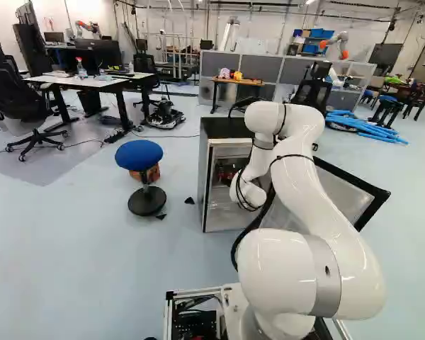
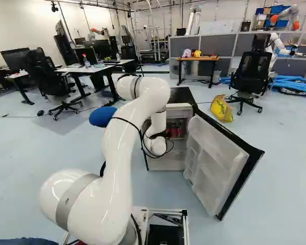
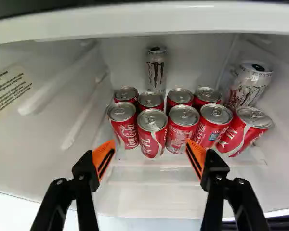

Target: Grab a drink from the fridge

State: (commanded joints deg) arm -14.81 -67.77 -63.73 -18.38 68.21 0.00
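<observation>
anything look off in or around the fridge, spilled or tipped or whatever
In the fridge, no: the red cans and pale cans stand upright, no dent or spill showing. Outside, a small dark scrap sits on the floor between the blue stool and the fridge; it looks stray, purpose unclear.

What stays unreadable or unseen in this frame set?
- Lower parts of the back red cans: wrist view, behind the front red cans.
- Foot of the rear white can: wrist view, behind red cans.
- Wall label: wrist view, partly cut off by the edge.
- Blue thing: right base view, mostly cut off.
</observation>
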